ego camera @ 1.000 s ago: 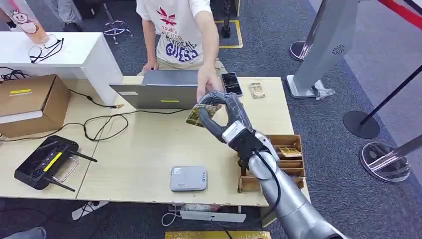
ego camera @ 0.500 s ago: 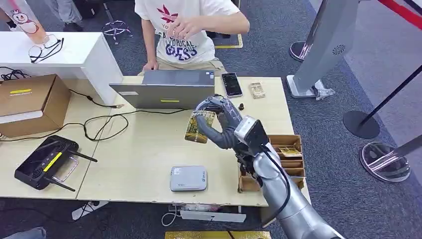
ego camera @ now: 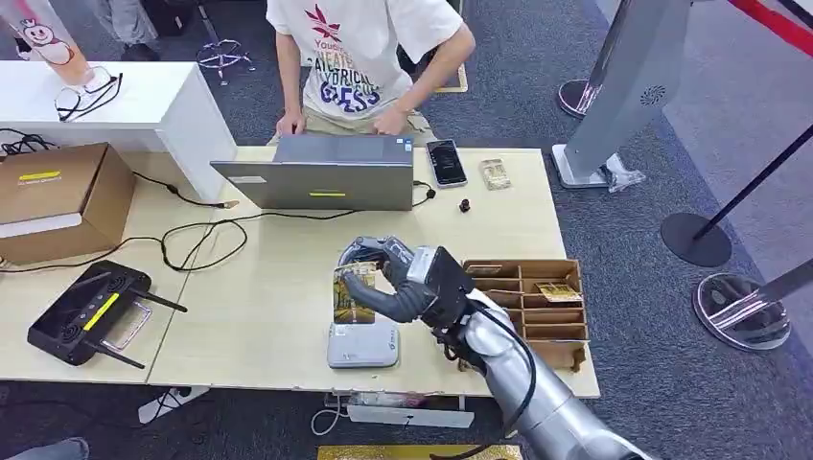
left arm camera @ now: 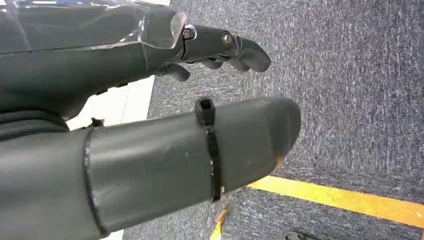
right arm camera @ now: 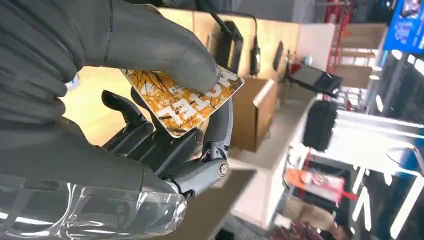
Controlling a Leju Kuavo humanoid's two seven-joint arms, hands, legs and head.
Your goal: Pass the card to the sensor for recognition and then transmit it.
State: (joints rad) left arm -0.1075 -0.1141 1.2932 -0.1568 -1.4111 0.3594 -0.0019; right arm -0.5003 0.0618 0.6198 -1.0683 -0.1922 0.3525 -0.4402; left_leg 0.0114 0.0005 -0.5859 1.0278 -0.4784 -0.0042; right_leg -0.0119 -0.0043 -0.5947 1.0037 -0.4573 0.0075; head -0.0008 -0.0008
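**Card held over sensor; recognition step in hand**

The card (ego camera: 353, 293), orange-yellow with a branch pattern, sits at lower centre of the head view, pinched by the right robot hand (ego camera: 393, 283). In the right wrist view the thumb (right arm camera: 165, 55) presses its face against the dark fingers (right arm camera: 145, 140) beneath. The card hangs roughly upright, directly above the grey sensor (ego camera: 363, 345) near the front edge of the worktop (ego camera: 268, 287); contact cannot be confirmed.

Judgement: the card is being presented for reading. The next move calls for lowering it flat and close to the sensor face, then carrying it on for hand-over, probably to the person (ego camera: 369, 57) seated at the laptop (ego camera: 316, 172) at upper centre.

The left robot hand (left arm camera: 150, 125) holds nothing, fingers slightly curled but apart, above carpet.

Writing: large white letters on the card, not reliably legible; the person's shirt print is partly readable, ending "QUESS".
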